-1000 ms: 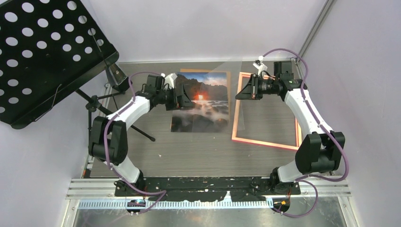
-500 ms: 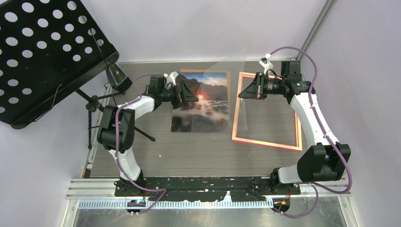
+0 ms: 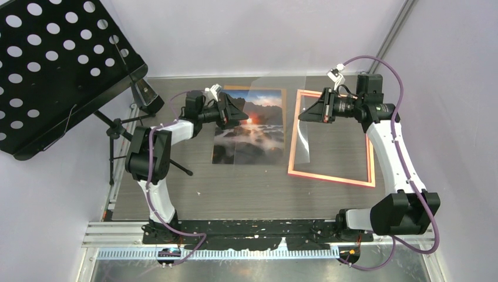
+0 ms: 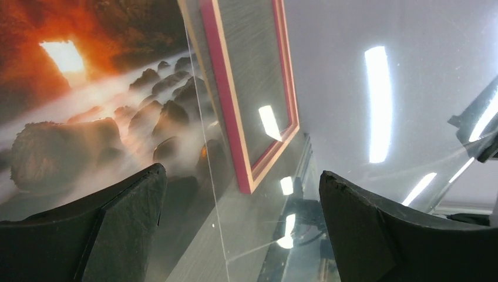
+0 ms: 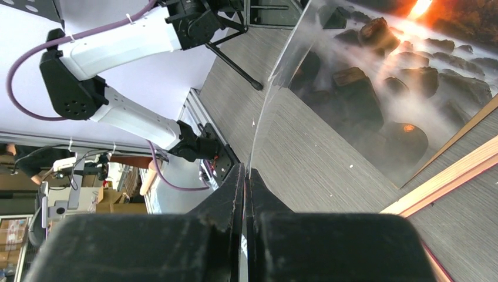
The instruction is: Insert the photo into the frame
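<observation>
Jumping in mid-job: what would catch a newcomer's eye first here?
The glossy rectangular sunset photo lies flat in the far middle, with the open left gripper hovering over its upper left part. Just to its right, the right gripper pinches a clear transparent pane, tilted up above the thin pink-orange frame. A big black perforated music stand fills the far left corner.

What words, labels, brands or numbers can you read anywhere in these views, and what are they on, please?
No text can be read in any view.
The photo, frame, clear sheet and music stand show no print.
The boxes far behind in the right wrist view are too blurred to read.
The small module on the near rail is too small to read.
</observation>
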Controlling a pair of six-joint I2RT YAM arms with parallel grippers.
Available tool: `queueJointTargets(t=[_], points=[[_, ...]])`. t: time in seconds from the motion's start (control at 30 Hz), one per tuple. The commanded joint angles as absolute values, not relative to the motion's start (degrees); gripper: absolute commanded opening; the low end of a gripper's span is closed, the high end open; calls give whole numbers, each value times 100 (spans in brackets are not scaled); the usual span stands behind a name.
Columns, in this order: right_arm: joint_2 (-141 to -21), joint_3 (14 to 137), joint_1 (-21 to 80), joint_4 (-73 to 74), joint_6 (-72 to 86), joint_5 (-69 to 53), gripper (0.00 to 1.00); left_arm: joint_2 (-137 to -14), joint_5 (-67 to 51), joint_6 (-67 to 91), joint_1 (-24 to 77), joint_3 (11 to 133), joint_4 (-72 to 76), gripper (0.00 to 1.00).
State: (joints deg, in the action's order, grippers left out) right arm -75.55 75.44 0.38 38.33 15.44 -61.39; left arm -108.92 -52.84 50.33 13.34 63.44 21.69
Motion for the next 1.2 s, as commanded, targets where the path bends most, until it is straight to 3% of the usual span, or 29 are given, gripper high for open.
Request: queueJointTargets(t=[0.0,0.5,0.6,0.9,1.07,1.17], points=[[-7276,7734,-118,3530,1756,-6553,6,-10973,-5663,5386,1292,6314,2992,99],[-7076,6958,-158,2594,2195,-6875,6,-11460,-6408,7429,1605,6227,5487,99],[-7015,6877,-158,2473,2289,-6904,5,-11564,-6424,7809,1677,6258,5877,94],[-6945,6719,-278,2480,2138,-6894,5,-11626,-6554,8275,1679,6221,6406,71],[-7021,6730,-360,2799,1745,-6775,6,-11623,-6635,8422,1679,6239,6635,50],[-7089,6732,-491,2969,1477,-6732,6,-11628,-6677,8515,1671,6249,6754,43]])
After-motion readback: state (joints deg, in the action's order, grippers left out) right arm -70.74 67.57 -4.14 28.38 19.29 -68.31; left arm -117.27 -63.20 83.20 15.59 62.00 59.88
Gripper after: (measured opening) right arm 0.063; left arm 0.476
